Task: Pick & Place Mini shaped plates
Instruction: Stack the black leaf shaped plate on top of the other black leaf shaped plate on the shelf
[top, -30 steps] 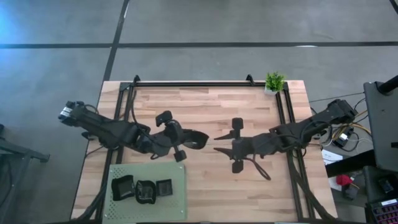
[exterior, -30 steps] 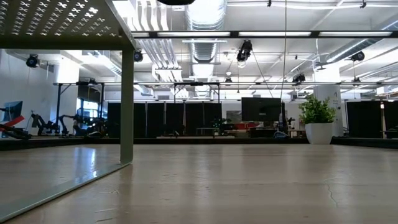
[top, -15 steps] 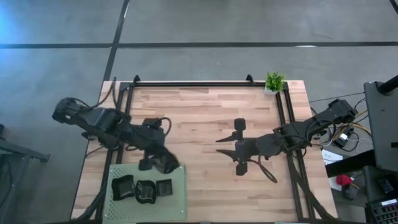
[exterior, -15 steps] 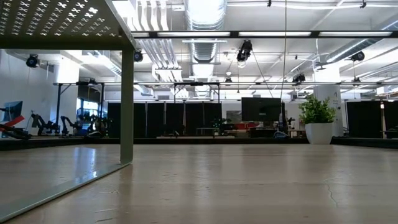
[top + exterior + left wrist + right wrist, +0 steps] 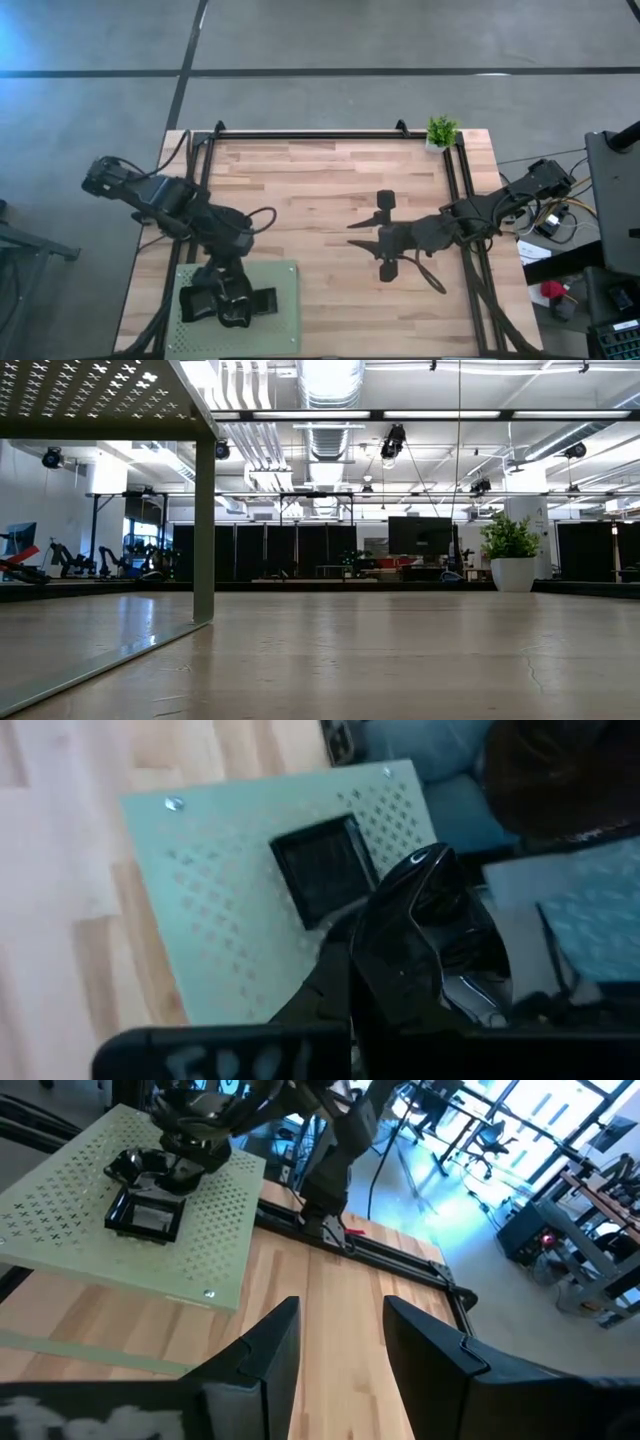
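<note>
- Because the dishes belong together on the light green perforated mat [image 5: 262, 328], I hold my left gripper [image 5: 226, 290] low over its inner part, right above the cluster of mini shaped plates [image 5: 225, 304] that already sits there.
- From my left wrist view, a glossy black plate [image 5: 430, 955] sits in my left gripper's grasp, curved and shiny, just beside the square plate [image 5: 325, 870] that lies flat on the mat [image 5: 220, 920]; I judge I am placing it next to its neighbours so the group stays compact.
- Whether that glossy plate already touches the mat, I cannot tell.
- My right gripper [image 5: 338, 1342] waits over the bare wooden table [image 5: 330, 180], well apart from the mat, with its two fingers spread and nothing between them; kept there, it stays out of my left arm's way.
- Seen from the right wrist, the cluster [image 5: 150, 1190] sits toward one side of the mat, leaving bare perforated surface for more dishes.
- A small potted plant [image 5: 441, 131] stands at the far table corner, clear of everything.
</note>
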